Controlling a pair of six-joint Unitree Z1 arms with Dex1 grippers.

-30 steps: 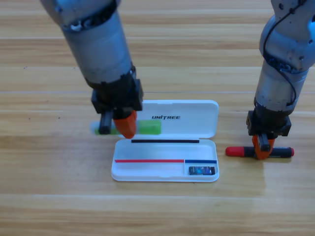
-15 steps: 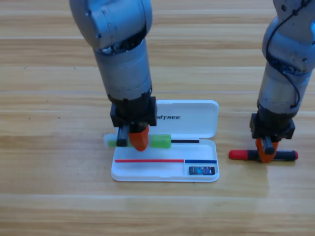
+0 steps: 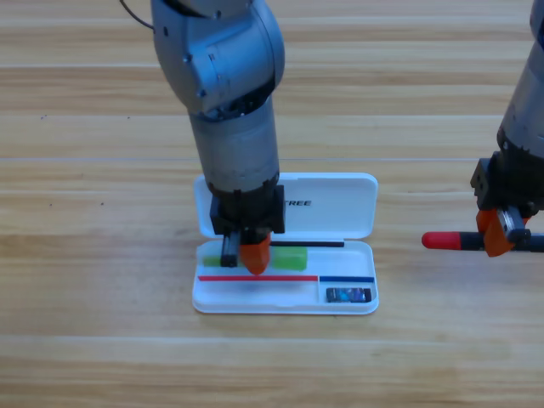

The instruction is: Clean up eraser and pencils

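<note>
Marker [image 3: 449, 240] partly cut off at tabletop's right edge, pinched by right end effector [image 3: 501, 239], green pen [image 3: 287, 259] half hidden, clamped by left end effector [image 3: 244, 252] over case [image 3: 285, 302], one eraser [image 3: 349, 295] inside.

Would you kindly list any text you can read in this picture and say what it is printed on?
"REE": the end of a dark printed word on the open lid of the white case; its start is hidden behind the left end effector.
No other text is readable.
</note>
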